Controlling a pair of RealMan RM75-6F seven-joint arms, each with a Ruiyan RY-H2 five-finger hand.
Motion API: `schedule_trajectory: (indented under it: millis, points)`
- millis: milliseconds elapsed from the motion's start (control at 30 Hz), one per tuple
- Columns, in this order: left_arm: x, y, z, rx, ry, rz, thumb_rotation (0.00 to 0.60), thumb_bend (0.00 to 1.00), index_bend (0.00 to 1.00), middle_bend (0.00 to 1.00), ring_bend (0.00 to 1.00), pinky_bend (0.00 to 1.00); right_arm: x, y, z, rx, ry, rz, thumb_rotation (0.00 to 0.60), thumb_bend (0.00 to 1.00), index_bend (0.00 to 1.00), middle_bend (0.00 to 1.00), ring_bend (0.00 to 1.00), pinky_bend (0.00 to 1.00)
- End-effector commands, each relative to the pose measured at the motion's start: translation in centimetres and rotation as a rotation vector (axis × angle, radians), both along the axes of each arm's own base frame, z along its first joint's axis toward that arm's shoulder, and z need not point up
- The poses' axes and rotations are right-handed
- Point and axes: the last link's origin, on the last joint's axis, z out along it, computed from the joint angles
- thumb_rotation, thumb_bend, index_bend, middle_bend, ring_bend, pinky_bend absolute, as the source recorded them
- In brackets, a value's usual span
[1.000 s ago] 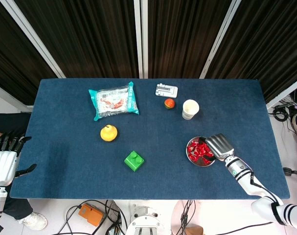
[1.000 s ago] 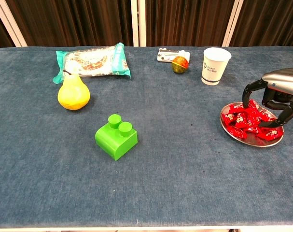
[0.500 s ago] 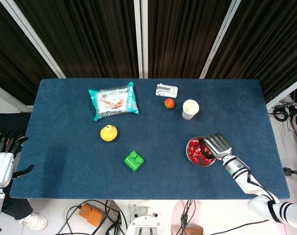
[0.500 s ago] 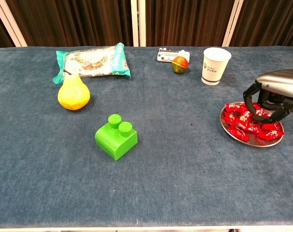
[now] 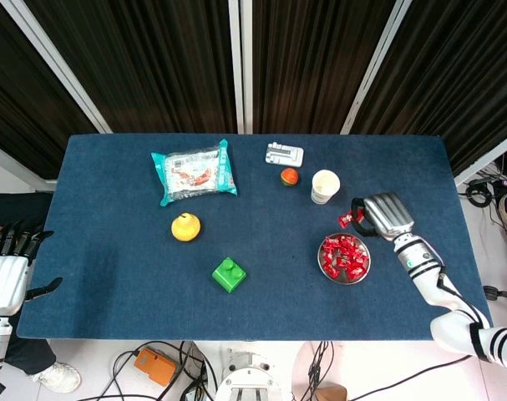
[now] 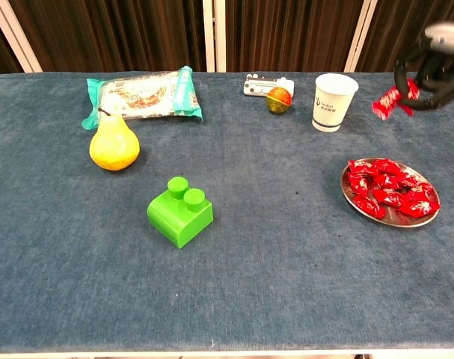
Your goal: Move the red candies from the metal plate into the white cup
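Note:
The metal plate (image 5: 323,266) (image 6: 396,218) lies at the table's right front, with several red candies (image 5: 344,256) (image 6: 387,189) piled in it. Raised above the table, my right hand (image 5: 385,215) (image 6: 434,61) pinches one red candy (image 5: 346,220) (image 6: 387,102). That candy hangs between the plate and the white cup (image 5: 324,185) (image 6: 333,102), to the right of the cup. The cup stands upright behind the plate. Off the table's left edge my left hand (image 5: 8,267) hangs with its fingers spread and nothing in it.
A yellow pear (image 5: 185,226) (image 6: 114,145), a green block (image 5: 228,274) (image 6: 180,212) and a teal snack packet (image 5: 193,171) (image 6: 140,93) lie on the left half. A small red-green ball (image 5: 289,176) (image 6: 279,99) and a white gadget (image 5: 284,154) (image 6: 260,84) sit left of the cup.
My right hand was down in the plate among the candies. It has lifted up and back toward the cup with one red candy pinched. The left hand barely shifted.

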Motion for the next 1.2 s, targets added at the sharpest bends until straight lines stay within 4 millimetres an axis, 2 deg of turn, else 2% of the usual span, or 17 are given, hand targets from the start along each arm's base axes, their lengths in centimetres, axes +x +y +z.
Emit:
schedule_trajectory:
  millis: [33, 233, 367, 567, 733, 833, 1033, 1200]
  points:
    - [0.1, 0.1, 0.0, -0.003, 0.003, 0.001, 0.6, 0.04, 0.2, 0.14, 0.03, 0.0, 1.3, -2.6, 0.9, -0.027, -0.008, -0.007, 0.6, 0.56, 0.76, 0.99, 1.0, 1.0]
    - [0.2, 0.1, 0.0, -0.005, 0.009, 0.006, 0.6, 0.04, 0.2, 0.14, 0.03, 0.0, 2.8, -7.0, 1.0, -0.062, 0.045, -0.034, 0.6, 0.56, 0.76, 0.99, 1.0, 1.0]
    - [0.0, 0.1, 0.0, -0.006, 0.01, 0.019, 0.6, 0.04, 0.2, 0.14, 0.03, 0.0, 3.8, -9.0, -0.4, -0.043, 0.092, -0.05, 0.6, 0.56, 0.76, 0.99, 1.0, 1.0]
    - [-0.2, -0.1, 0.2, -0.002, 0.014, 0.03, 0.6, 0.05, 0.2, 0.14, 0.03, 0.0, 5.1, -10.9, -3.3, -0.01, 0.14, -0.063, 0.6, 0.56, 0.76, 0.99, 1.0, 1.0]
    - [-0.4, -0.3, 0.4, 0.003, 0.017, 0.041, 0.6, 0.05, 0.2, 0.14, 0.03, 0.0, 6.3, -11.3, -5.0, 0.004, 0.153, -0.045, 0.6, 0.56, 0.75, 0.99, 1.0, 1.0]
    - [-0.6, -0.5, 0.4, 0.003, 0.015, 0.048, 0.6, 0.05, 0.2, 0.14, 0.04, 0.0, 6.5, -11.2, -5.4, 0.004, 0.155, -0.034, 0.6, 0.56, 0.74, 0.99, 1.0, 1.0]
    - [-0.8, -0.6, 0.2, -0.001, 0.01, 0.052, 0.6, 0.05, 0.2, 0.14, 0.03, 0.0, 6.0, -10.9, -5.5, 0.006, 0.167, -0.029, 0.6, 0.56, 0.69, 0.99, 1.0, 1.0]
    - [-0.8, -0.6, 0.2, 0.001, 0.008, 0.049, 0.6, 0.04, 0.2, 0.14, 0.03, 0.0, 5.4, -10.6, -4.8, -0.002, 0.164, -0.033, 0.6, 0.56, 0.65, 0.99, 1.0, 1.0]
